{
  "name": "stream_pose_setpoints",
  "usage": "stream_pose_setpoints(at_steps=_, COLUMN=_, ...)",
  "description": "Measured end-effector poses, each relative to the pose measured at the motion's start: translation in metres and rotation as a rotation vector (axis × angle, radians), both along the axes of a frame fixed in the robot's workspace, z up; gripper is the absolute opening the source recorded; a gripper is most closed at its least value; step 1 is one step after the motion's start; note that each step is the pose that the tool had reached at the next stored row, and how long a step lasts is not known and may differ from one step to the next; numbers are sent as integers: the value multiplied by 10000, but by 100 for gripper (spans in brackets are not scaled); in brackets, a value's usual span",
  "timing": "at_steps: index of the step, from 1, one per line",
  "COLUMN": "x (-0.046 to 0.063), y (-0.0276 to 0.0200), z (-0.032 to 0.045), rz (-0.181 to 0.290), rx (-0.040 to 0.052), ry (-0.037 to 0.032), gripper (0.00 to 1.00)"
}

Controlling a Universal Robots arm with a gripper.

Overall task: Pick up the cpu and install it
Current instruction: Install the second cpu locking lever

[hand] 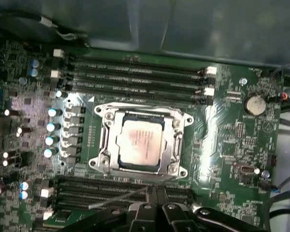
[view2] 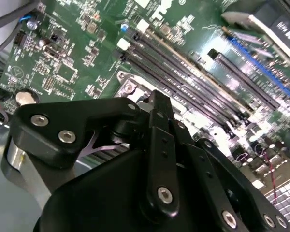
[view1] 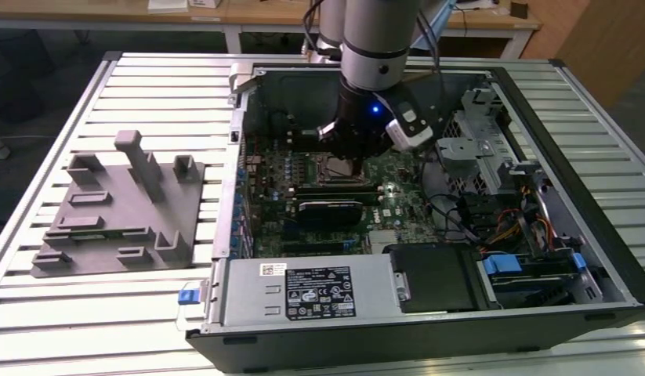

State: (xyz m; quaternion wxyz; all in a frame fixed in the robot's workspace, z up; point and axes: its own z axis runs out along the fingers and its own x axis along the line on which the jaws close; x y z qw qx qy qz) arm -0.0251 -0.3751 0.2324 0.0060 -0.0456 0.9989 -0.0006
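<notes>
A: Status on the cpu [hand: 139, 143]?

B: Lying flat inside the socket frame [hand: 141, 140] on the motherboard [hand: 232, 130], pale metal top up, per first wrist view. Sits square w/ the frame opening, so judged as placed. Pickup and placement look done.

A: Gripper?

B: Gripper [view1: 346, 160] hangs down inside the open computer case [view1: 573, 235], directly over the socket area in the exterior view. In first wrist view the black finger linkage [hand: 157, 212] sits at the near edge, and the cpu lies just ahead of the jaws, not between them. Nothing seen held.

A: Jaw state?

B: Closed. The tips are visible together in first wrist view; second wrist view gives the linkage bars [view2: 159, 159] close together near the body, but that isn't proof for the tips.

A: What's left?

B: Judgement only: chip is in, but can't confirm it's fully seated or locked. Frame around it looks like a metal retention plate; whether it's clamped over the chip or merely surrounding it is unclear. No lever position readable.

A: Other blind spots?

B: Exterior view: arm blocks part of the socket, so the cpu is only partly checkable there. Second wrist view: gripper body covers most of the socket; a corner of the frame [view2: 130, 87] pokes out beyond it, plus memory slots [view2: 193, 87]. Grey fixture plate [view1: 118, 211] stands on the table [view1: 50, 313] outside the case, well apart from the jaws; its recesses look vacant except one holding a green memory stick, though the far ones are partly hidden by posts.
</notes>
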Motion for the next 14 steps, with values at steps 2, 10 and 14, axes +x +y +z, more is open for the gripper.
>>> stream_pose_setpoints(at_steps=2, x=-11, y=-41, z=-4, rz=3, rx=4, ry=0, gripper=11)
stream_pose_setpoints(at_steps=10, x=-106, y=-80, z=-9, rz=8, rx=4, ry=0, gripper=11)
stream_pose_setpoints(at_steps=14, x=-110, y=-80, z=-10, rz=7, rx=7, ry=0, gripper=11)
